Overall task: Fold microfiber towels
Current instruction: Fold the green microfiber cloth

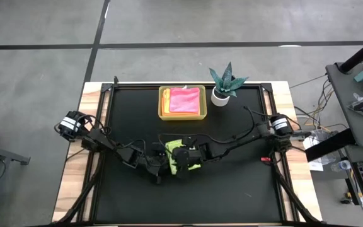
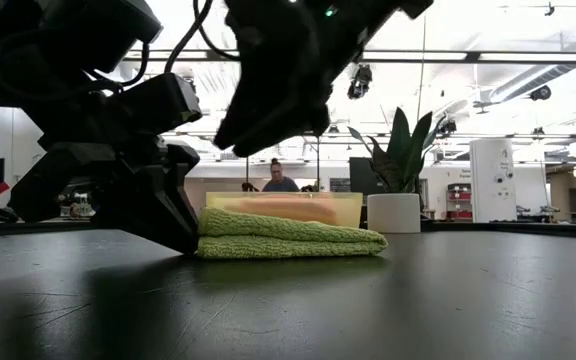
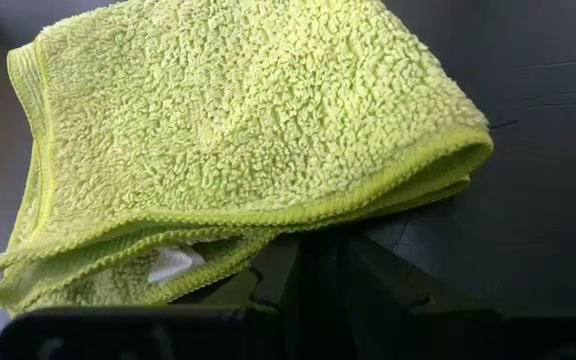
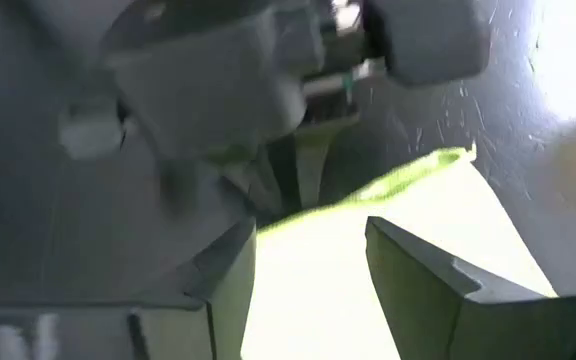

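Lime green towel: the lime green towel [image 1: 184, 156] lies folded in flat layers on the tabletop, near its middle and toward the front; the low view [image 2: 288, 234] shows it low and even, the left wrist view [image 3: 238, 130] shows its stitched border and stacked edges.
Left pincer: the left pincer [image 1: 159, 159] is down at the towel's left edge, touching the tabletop; whether its fingers are spread or pressed together I cannot tell.
Right pincer: the right pincer [image 1: 183, 157] hangs over the towel, fingers spread [image 4: 303, 270], with the towel below the gap.
Pink towel: a pink towel [image 1: 184, 99] lies folded in the yellow tray, on top of an orange-yellow towel [image 1: 166, 101] whose edge shows at the left side.
Yellow tray: the yellow tray [image 1: 183, 116] stands at the back of the tabletop, well apart from the green towel; in the low view it [image 2: 353, 207] is just behind the towel.
Plant: a teal spiky plant in a white pot [image 1: 222, 85] stands just beside the tray, on its right.
Tabletop: the black tabletop [image 1: 244, 183] has a wooden border; the front and right parts are bare.
Room: a grey floor surrounds the tabletop; a desk with cables [image 1: 358, 94] is at the right; a person [image 2: 280, 178] sits far behind.
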